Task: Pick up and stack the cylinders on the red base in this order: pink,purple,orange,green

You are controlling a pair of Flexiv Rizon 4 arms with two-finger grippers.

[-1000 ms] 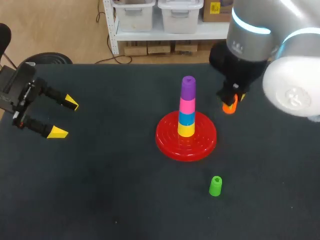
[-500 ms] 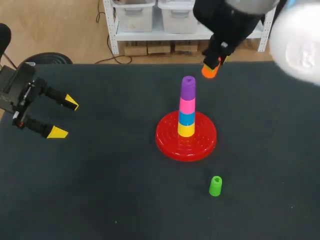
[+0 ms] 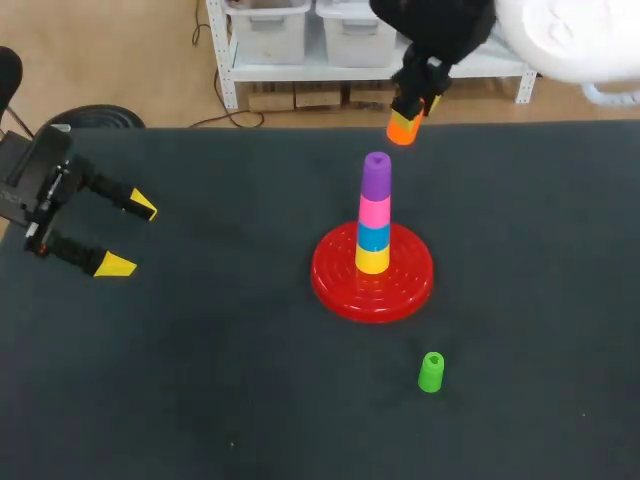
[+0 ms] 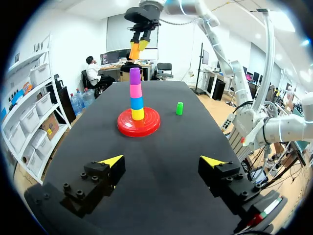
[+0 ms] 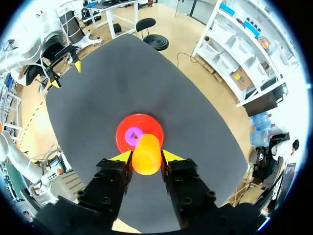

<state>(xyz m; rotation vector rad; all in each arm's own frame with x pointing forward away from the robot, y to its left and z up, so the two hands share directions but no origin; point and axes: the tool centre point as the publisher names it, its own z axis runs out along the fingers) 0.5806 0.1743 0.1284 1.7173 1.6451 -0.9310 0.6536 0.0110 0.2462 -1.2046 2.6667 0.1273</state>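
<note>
The right gripper (image 5: 146,157) clamps an orange cylinder (image 5: 146,152) between its yellow tips, mid-frame. Just past the cylinder, down on the dark table (image 5: 146,78), sits the red base (image 5: 152,126), a purple cylinder (image 5: 131,136) topping its stack.

Pretty clearly a robotics lab I was in: my left arm (image 3: 35,190) and right arm (image 3: 565,35) sat at one dark table (image 3: 200,390).

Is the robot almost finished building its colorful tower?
More than halfway. Done: the pink cylinder and the purple cylinder are stacked over the red base, purple on top. In hand: the right end effector holds the orange cylinder high up near the purple one. Left: set orange on purple, then fetch the green cylinder standing on the table.
</note>
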